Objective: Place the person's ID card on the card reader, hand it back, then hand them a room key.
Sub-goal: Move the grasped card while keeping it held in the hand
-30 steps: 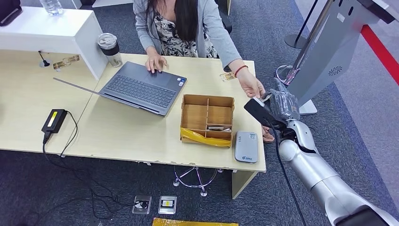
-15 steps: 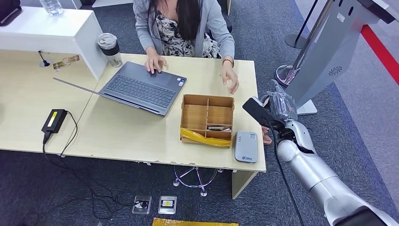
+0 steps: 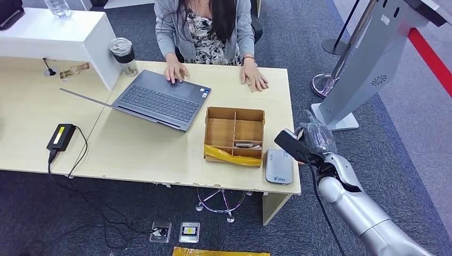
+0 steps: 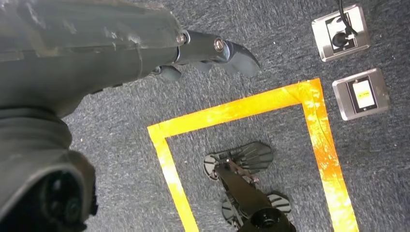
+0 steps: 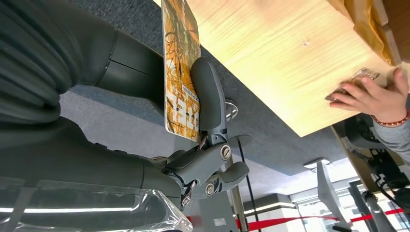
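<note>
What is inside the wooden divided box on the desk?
The wooden box has several compartments, mostly bare wood. One near compartment holds a small flat item, too small to identify. Yellow tape runs along its front wall, which hides the nearest compartment's floor.

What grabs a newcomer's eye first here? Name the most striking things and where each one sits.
First, the robot's right hand at the desk's right edge, gripping a card just above the grey card reader at the front corner. Next, the person seated across the desk, one hand on the open laptop, the other flat on the desktop. Between them stands a wooden divided box.
</note>
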Controlling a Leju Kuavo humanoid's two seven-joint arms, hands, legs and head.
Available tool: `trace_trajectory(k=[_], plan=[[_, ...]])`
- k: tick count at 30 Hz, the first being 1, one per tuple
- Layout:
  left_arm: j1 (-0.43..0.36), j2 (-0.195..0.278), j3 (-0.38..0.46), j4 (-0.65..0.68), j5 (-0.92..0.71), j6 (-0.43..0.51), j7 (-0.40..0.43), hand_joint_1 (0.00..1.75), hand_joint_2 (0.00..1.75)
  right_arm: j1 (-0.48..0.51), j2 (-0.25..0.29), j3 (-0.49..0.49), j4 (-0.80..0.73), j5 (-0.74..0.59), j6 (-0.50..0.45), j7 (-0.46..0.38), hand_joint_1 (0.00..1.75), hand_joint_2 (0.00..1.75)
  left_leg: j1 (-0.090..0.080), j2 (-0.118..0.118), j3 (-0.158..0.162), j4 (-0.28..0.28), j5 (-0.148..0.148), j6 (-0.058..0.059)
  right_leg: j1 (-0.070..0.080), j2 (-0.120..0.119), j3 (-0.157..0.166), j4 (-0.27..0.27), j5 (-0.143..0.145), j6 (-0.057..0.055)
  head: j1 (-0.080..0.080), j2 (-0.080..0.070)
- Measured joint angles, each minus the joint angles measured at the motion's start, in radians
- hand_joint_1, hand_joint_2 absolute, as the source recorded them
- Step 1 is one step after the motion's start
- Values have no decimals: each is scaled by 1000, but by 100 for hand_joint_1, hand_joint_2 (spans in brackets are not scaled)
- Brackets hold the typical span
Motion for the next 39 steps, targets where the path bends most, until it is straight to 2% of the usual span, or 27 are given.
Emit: trace_trajectory(k=[10,21,34,39], plan=[[0,0,1,0,2,3,2,0,0,30,-10,18,-46,-16,25,0,175,175,0,0,0,0,0,0,0,0,0,0,0,0,0,0],[-1,-3,1,0,-6,2,10,0,0,19,14,34,37,-63,17,-50,175,175,0,0,0,0,0,0,0,0,0,0,0,0,0,0],[-1,-4,0,0,-20,3,10,0,0,13,35,63,97,-101,21,-39,175,175,0,0,0,0,0,0,0,0,0,0,0,0,0,0],[-1,-4,0,0,-20,3,10,0,0,15,38,72,95,-109,38,-8,175,175,0,0,0,0,0,0,0,0,0,0,0,0,0,0]])
